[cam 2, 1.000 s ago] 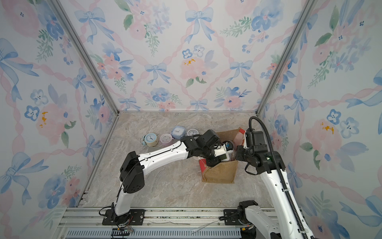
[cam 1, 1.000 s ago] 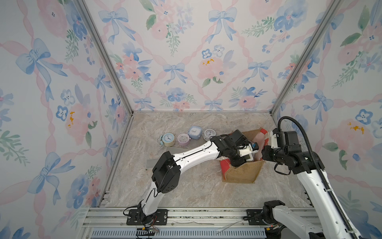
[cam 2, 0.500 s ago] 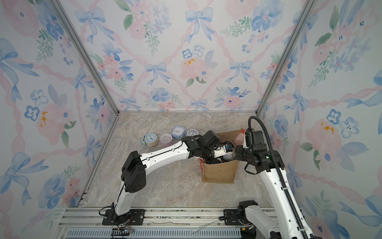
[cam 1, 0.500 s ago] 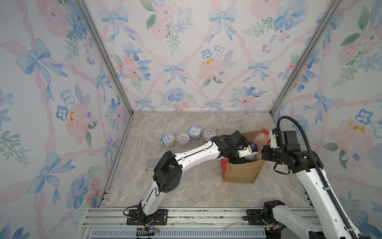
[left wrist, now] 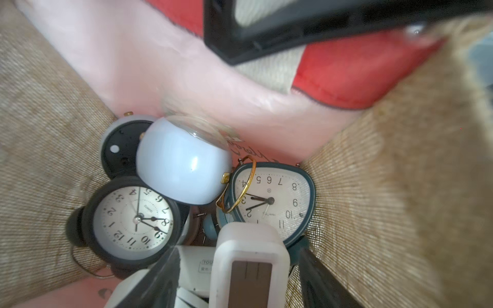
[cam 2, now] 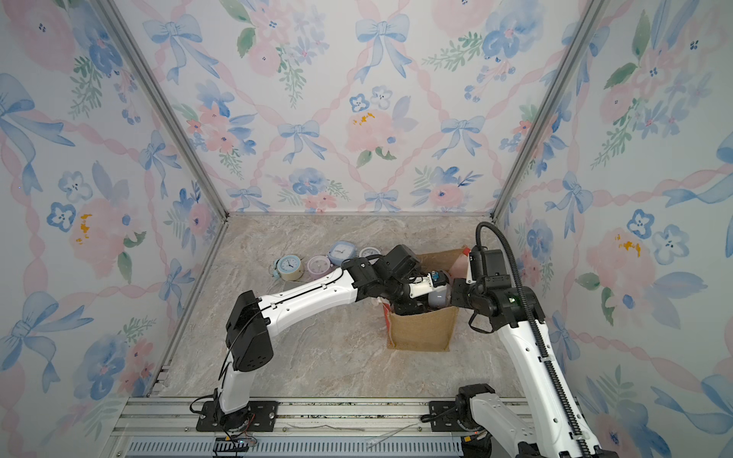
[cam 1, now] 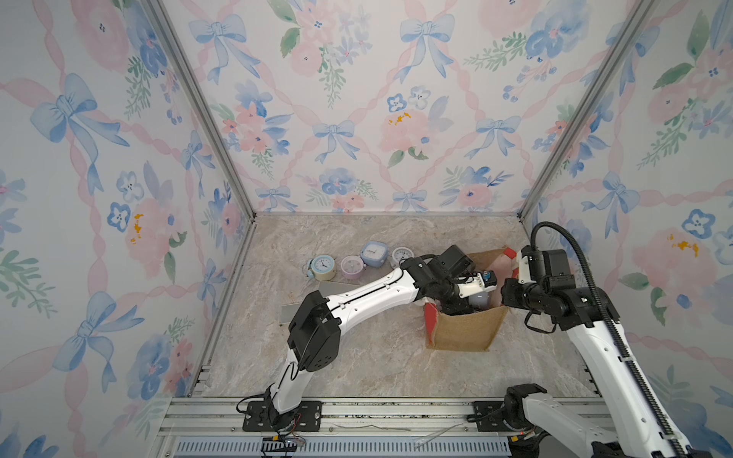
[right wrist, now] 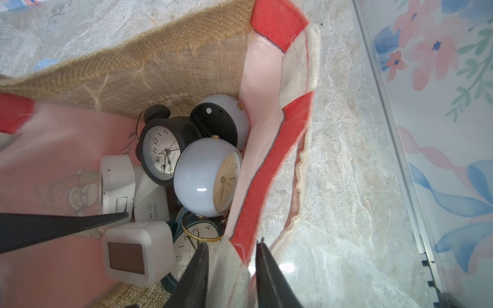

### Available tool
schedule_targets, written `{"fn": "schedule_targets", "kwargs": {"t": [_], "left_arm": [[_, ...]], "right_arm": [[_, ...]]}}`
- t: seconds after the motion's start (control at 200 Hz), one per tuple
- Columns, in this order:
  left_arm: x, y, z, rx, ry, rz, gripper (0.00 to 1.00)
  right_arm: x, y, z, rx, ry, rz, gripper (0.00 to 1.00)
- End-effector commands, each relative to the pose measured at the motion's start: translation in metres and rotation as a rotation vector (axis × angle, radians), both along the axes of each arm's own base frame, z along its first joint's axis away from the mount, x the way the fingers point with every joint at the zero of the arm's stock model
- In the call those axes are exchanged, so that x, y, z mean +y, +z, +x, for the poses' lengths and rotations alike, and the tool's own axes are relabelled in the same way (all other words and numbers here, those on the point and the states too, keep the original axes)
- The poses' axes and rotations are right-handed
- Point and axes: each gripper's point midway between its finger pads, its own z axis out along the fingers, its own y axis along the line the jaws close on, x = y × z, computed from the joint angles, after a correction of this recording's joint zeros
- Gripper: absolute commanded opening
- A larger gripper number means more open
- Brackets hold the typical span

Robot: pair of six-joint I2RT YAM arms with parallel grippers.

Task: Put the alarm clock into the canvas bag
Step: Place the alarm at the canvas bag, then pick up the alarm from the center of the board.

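The canvas bag (cam 1: 462, 329) (cam 2: 420, 329) stands at the right of the table, mouth up. My left gripper (left wrist: 240, 248) reaches down inside it and is open. A white cube alarm clock (left wrist: 248, 264) (right wrist: 136, 253) sits between its fingers with a gap on each side. Below lie a pale blue round clock (left wrist: 181, 162) (right wrist: 197, 176), a black round clock (left wrist: 133, 221) and a teal one (left wrist: 277, 197). My right gripper (right wrist: 232, 242) is shut on the bag's rim, where the white strap meets the red panel (right wrist: 269, 160), at the bag's right side in both top views.
Several more alarm clocks stand in a row on the marble table behind the left arm, from a blue and yellow one (cam 1: 322, 266) to a white one (cam 1: 402, 255). A grey flat strip (cam 1: 295, 311) lies under the left forearm. The enclosure wall (right wrist: 440, 106) is close on the right.
My left jaws have spread wider inside the bag while that arm stayed almost in place. The right gripper has kept its hold on the rim.
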Motion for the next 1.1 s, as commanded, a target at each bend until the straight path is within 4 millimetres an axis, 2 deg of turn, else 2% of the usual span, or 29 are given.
{"fn": "schedule_targets", "kwargs": {"t": [0.0,0.315,0.62,0.71,0.81,1.015,1.095], "left_arm": [[0.006,0.045,-0.001,-0.042,0.024,-0.064,0.7],[0.024,0.078,0.019,-0.115,0.175,-0.091,0.72],[0.059,0.115,0.051,-0.134,0.379,-0.152,0.72],[0.075,0.123,0.064,-0.142,0.451,-0.165,0.71],[0.098,0.123,0.081,-0.13,0.541,-0.169,0.71],[0.155,0.121,0.116,-0.098,0.741,-0.226,0.7],[0.18,0.118,0.127,-0.079,0.826,-0.244,0.74]], "right_arm": [[-0.002,0.0,-0.001,0.012,-0.001,-0.005,0.32],[-0.002,0.0,-0.001,0.012,-0.001,-0.005,0.32],[-0.003,0.0,-0.001,0.009,0.0,-0.006,0.32],[-0.002,0.0,-0.001,0.009,0.001,-0.006,0.32],[-0.002,0.001,-0.001,0.005,0.0,-0.005,0.32],[-0.002,0.001,-0.001,0.007,0.001,-0.004,0.32],[-0.002,0.001,-0.001,0.005,0.001,-0.004,0.32]]}}
